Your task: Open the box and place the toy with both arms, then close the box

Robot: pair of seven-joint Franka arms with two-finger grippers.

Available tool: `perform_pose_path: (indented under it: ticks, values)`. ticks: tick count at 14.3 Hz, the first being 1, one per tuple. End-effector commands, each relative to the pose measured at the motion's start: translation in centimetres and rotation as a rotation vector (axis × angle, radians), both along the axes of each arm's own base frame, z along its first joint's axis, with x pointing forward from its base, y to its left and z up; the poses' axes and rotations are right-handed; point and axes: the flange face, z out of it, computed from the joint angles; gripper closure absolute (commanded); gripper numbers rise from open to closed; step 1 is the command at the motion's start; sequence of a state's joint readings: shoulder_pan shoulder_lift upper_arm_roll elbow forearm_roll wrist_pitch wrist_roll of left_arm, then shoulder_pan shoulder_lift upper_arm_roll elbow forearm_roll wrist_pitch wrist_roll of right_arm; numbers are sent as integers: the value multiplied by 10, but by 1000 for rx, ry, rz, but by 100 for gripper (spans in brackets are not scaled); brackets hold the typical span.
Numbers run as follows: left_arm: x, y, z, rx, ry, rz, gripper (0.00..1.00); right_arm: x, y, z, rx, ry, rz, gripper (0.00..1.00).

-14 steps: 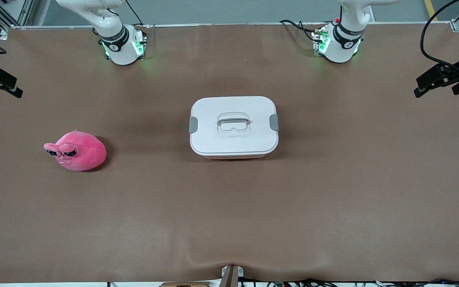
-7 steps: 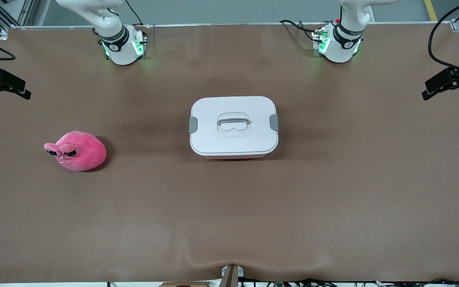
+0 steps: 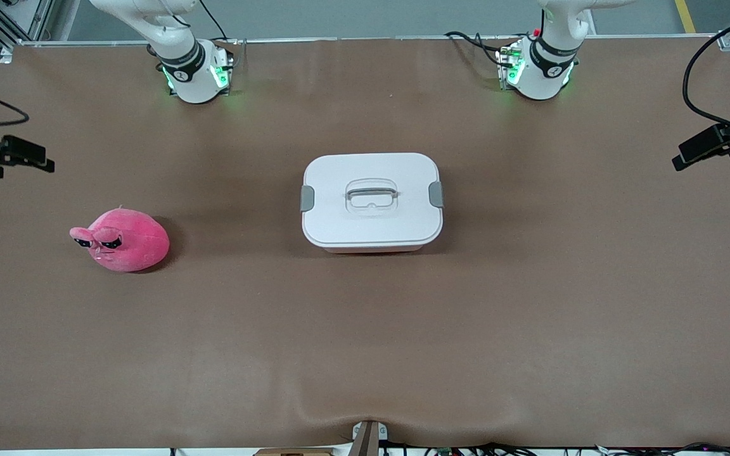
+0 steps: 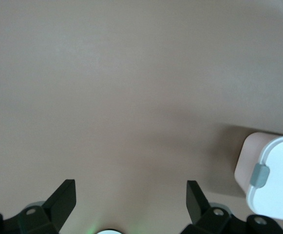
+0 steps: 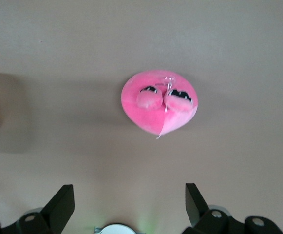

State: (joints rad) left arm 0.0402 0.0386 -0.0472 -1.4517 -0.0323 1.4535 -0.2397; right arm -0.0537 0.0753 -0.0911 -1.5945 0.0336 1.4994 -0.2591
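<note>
Left gripper [image 4: 131, 202] up in the air over bare table [image 3: 530, 316] at the left arm's end, fingers [image 4: 63, 197] spread wide, nothing between them. Box [image 3: 372, 201] well apart from it toward the table's middle, lid [image 3: 339, 221] on, both grey clips [image 3: 435, 194] down against the sides; only one corner with one clip showing at the edge of the left wrist view.

Right gripper [image 5: 130, 202] likewise up in the air at the right arm's end of the table, fingers [image 5: 61, 202] released and wide, holding nothing. Toy [image 3: 121, 240] on the table below and ahead of it, clear of both fingers, eyes up toward the wrist camera. Toy well apart from box, toward the right arm's end.
</note>
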Motion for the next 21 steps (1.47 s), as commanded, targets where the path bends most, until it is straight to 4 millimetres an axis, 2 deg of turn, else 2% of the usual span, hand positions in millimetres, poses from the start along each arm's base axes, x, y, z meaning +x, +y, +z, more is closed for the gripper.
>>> perform_pose_path:
  ticks: [1,2,3,5,7,10,12,13,14,18,19,21]
  values:
    - [2,-13,5,-12,-9,97,0,10,2,-7,13,-16,115,0]
    - [3,-16,4,-11,-9,152,0,10,5,-7,14,-14,132,0]
    - [4,-26,4,-17,-10,193,0,10,8,-7,20,-13,161,0]
    - [5,-36,2,-68,3,272,0,10,8,-9,35,-16,294,0]
    - [5,-43,0,-75,14,333,0,6,5,-20,58,7,384,0]
    - [7,-78,-9,-69,42,450,0,10,10,-35,50,-16,429,0]
    - [5,-103,-11,-65,55,559,0,26,41,-53,16,-90,533,0]
    - [5,-116,-16,-60,72,605,0,33,54,-71,10,-107,558,0]
    - [4,-128,-18,-57,80,649,0,35,60,-80,2,-127,571,0]
    - [4,-172,-38,-44,122,757,0,29,60,-123,12,-148,710,0]
    - [5,-187,-44,-41,123,786,0,29,57,-126,16,-153,752,0]
    - [10,-201,-49,-64,112,881,0,34,41,-137,13,-179,873,0]
